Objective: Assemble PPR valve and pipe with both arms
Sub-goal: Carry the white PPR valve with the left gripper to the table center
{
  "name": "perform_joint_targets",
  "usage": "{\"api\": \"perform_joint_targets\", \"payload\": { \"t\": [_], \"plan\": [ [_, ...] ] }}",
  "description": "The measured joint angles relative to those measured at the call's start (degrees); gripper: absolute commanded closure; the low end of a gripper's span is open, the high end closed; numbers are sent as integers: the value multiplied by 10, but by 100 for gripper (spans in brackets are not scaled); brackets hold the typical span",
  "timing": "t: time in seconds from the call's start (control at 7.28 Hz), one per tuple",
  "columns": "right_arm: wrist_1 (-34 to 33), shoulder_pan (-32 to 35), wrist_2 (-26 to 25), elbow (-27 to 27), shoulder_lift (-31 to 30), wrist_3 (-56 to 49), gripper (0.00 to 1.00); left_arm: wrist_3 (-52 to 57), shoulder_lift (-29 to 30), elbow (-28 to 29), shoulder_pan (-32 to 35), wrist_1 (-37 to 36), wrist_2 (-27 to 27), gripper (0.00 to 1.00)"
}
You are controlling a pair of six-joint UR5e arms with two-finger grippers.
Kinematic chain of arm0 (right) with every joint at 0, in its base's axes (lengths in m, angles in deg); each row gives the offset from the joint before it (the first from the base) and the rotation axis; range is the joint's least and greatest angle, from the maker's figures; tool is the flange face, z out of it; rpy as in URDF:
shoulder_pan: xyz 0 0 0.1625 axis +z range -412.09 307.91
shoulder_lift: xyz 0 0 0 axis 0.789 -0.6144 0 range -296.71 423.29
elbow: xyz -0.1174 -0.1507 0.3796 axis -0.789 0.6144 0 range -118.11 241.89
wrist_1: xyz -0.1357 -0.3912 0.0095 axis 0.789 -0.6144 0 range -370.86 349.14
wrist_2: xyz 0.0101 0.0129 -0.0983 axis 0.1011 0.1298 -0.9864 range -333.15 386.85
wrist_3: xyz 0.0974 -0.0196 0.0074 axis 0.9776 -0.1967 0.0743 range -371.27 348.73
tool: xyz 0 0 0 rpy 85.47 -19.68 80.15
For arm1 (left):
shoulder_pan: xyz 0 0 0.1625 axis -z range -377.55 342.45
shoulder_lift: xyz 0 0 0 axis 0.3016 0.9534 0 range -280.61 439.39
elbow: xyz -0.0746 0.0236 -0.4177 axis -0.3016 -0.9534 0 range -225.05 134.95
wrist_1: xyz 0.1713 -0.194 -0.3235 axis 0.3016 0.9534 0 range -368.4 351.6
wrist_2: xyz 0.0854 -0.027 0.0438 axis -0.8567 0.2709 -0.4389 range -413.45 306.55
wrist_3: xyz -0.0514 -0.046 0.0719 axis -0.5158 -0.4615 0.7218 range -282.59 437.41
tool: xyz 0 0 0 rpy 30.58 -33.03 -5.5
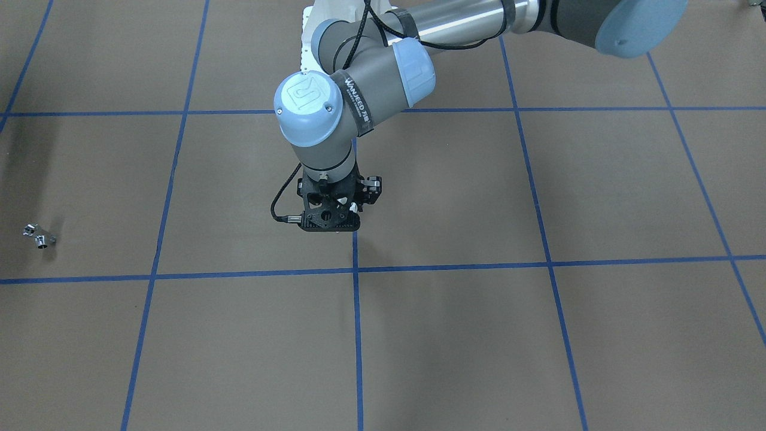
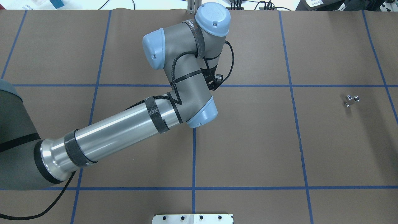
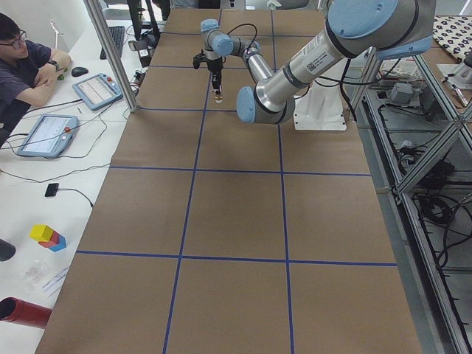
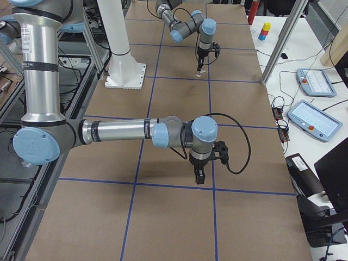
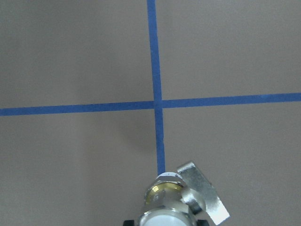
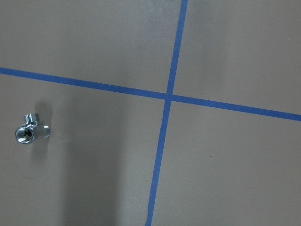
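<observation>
We find the PPR valve, a stubby cylinder with a white plastic ring end, a brassy-yellow middle and a flat whitish lever, at the bottom centre of the left wrist view. Its lever stands out to the lower right. The black two-finger left gripper is closed on it. Beyond the valve in that view a blue tape line runs up to a tape crossing. In the front-facing view this gripper points straight down at mid-frame. It is carried by the grey left arm, which has pale blue joint caps.

The pipe, a tiny shiny chrome fitting with short branching ends, lies on the brown paper-covered table. It is at the far left edge of the front-facing view, well apart from the valve, and at middle left in the right wrist view. Nothing touches it.

The black right gripper points down over the table at lower centre of the right side view. We cannot tell how its jaws stand.
</observation>
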Motion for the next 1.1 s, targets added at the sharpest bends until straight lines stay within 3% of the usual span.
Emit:
{"api": "perform_joint_targets", "payload": {
  "t": [0.96,1.1],
  "plan": [
    [0,0,35,3,1,7,1,32,-20,19,-12,24,0,100],
    [0,0,35,3,1,7,1,33,-22,18,-13,27,0,80]
  ]
}}
